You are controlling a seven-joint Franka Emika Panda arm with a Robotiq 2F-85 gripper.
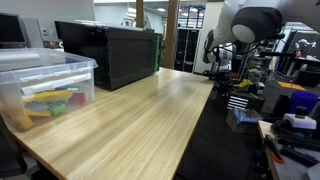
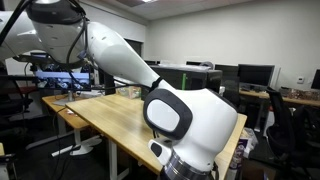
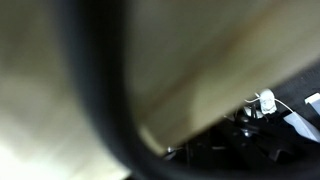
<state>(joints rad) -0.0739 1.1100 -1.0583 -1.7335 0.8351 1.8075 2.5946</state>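
Wrist view blurs to a dark band (image 3: 100, 90) across the pale worktop (image 3: 200, 50) edge, so whether the hand is open or closed cannot be told; in an exterior view the clear bin (image 1: 62, 66), corralling loose coloured pieces (image 1: 50, 100), sits at the left, well apart from the arm (image 1: 250, 22).

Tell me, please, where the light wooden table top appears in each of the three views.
Exterior view: the table top fills the middle and lower left, under the clear bin.
Exterior view: it lies left of centre, behind the white robot arm.
Wrist view: a blurred pale surface, its edge slanting at the lower right.
Shared landmark: the white robot arm, seen in both exterior views only.
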